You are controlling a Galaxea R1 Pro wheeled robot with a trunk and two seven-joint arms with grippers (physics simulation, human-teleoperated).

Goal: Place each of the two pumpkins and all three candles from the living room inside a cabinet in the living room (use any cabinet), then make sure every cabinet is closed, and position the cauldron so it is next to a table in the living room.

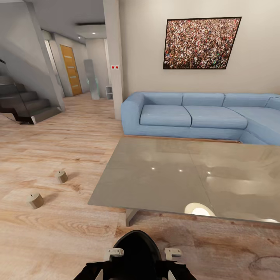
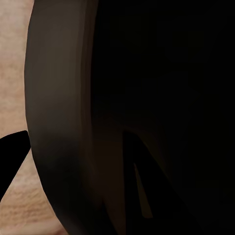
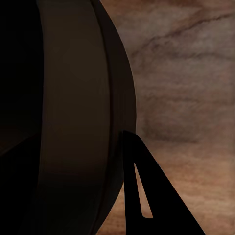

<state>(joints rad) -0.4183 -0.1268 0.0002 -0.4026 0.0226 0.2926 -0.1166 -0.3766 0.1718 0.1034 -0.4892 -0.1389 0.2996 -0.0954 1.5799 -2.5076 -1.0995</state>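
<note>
Closest, the cauldron (image 1: 136,254) sat between the left gripper (image 1: 113,253) and the right gripper (image 1: 173,252), which were pressed against its opposite sides; each seemed to be clamping its rim, because the dark fingers showed against the wall in both wrist views. Inside the cauldron everything was black, so its content could not be judged. Just ahead of the grippers stood the table (image 1: 155,175), its glass top bare, so the cauldron step seemed nearly finished. Farther, to the left of the left gripper, two candles (image 1: 35,200) lay on the floor (image 1: 70,147), well apart from the table, so storing them was probably still to do. Beyond the table was a blue sofa (image 1: 194,114).
</note>
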